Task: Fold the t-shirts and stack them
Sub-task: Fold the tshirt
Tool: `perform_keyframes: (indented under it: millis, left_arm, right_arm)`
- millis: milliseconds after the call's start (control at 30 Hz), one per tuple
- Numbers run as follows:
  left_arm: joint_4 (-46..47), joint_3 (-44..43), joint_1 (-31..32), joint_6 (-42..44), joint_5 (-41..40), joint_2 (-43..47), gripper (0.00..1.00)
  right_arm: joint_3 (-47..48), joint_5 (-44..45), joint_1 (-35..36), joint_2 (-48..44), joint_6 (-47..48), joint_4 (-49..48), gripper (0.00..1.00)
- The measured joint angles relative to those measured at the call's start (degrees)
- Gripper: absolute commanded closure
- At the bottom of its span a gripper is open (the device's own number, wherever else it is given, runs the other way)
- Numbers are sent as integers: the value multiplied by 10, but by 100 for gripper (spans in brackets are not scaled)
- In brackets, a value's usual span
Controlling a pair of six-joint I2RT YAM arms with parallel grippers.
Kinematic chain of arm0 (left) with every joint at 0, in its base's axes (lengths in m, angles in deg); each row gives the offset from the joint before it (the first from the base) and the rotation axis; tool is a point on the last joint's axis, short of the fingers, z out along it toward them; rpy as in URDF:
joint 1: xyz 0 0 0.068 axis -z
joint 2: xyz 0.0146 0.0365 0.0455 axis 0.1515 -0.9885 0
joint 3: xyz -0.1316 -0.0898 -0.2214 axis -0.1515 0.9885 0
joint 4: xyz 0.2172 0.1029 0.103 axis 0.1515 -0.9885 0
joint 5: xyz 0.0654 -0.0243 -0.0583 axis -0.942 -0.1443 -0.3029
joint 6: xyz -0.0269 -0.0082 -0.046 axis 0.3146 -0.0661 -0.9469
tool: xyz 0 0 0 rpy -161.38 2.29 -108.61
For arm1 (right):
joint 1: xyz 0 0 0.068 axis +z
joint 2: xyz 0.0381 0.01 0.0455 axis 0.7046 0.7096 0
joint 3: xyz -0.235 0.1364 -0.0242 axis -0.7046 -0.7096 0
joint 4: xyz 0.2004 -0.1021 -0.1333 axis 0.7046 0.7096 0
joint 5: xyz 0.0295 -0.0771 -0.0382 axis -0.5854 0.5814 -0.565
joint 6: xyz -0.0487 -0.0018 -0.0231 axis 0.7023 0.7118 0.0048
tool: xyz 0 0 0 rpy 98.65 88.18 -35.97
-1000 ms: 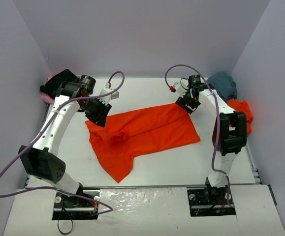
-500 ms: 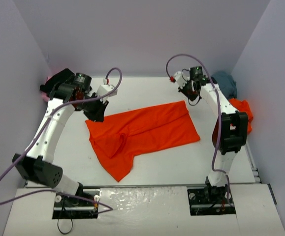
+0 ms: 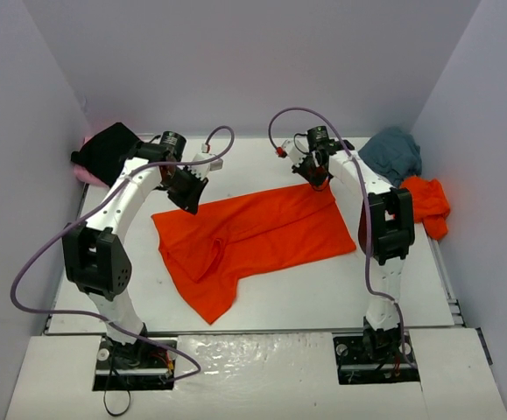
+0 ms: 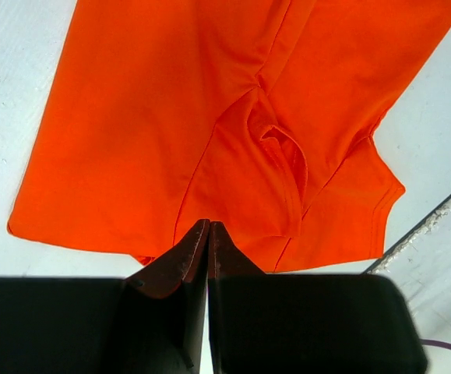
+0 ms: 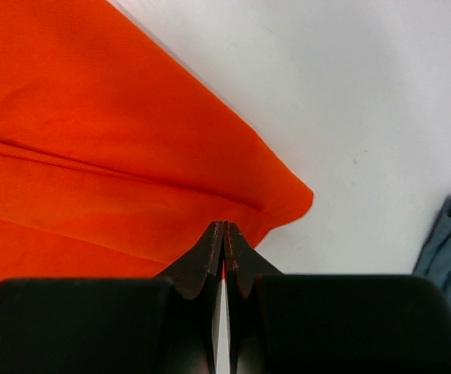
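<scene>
Both my arms reach over the far half of the table [image 3: 314, 293]. The left arm arches up from its base and bends inward, setting the left gripper [image 3: 188, 191] at the far left corner of the orange shirt [image 3: 262, 232]. The right arm stands tall, its forearm angled back and to the left, with the right gripper [image 3: 316, 173] at the shirt's far right corner. The shirt lies spread across the middle of the table, one end reaching toward my side.

From above I can't read either jaw. The left wrist view shows its fingers [image 4: 174, 265] pressed together, tips over the shirt's edge, a sleeve opening lying on the cloth ahead. The right wrist view shows that pair closed to a hairline at the hem by the corner. Whether either pinches cloth, I cannot tell.

The top view shows the black shirt [image 3: 109, 147] and pink shirt [image 3: 81, 173] at far left, and the teal shirt [image 3: 393, 150] and second orange shirt [image 3: 428, 201] at far right. The right wrist catches just a teal edge.
</scene>
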Motion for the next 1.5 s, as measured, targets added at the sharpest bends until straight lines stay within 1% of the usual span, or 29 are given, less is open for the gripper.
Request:
perform_keyframes:
  millis: [333, 633, 667, 700, 733, 833, 933, 967, 1133, 1500]
  left_arm:
    - [19, 1, 0, 0, 10, -51, 100]
    - [21, 1, 0, 0, 11, -89, 100]
    - [21, 1, 0, 0, 11, -91, 100]
    - [21, 1, 0, 0, 12, -92, 100]
    - [21, 1, 0, 0, 13, -93, 100]
    - [21, 1, 0, 1, 15, -95, 100]
    - [21, 1, 0, 1, 15, -95, 100]
    - [21, 1, 0, 1, 15, -95, 100]
    - [21, 1, 0, 1, 19, -96, 100]
    - [21, 1, 0, 1, 22, -96, 100]
  right_arm:
    - [2, 24, 3, 30, -2, 14, 100]
    - [49, 60, 2, 82, -4, 30, 100]
    - [53, 63, 2, 86, -5, 32, 93]
    - [56, 65, 2, 89, -5, 33, 83]
    - [59, 67, 2, 91, -6, 34, 78]
    - [60, 77, 2, 92, -10, 37, 73]
    - [60, 82, 2, 92, -10, 42, 60]
    - [59, 84, 2, 92, -10, 43, 58]
    - [38, 86, -2, 81, -4, 46, 57]
    - [37, 90, -9, 80, -2, 47, 56]
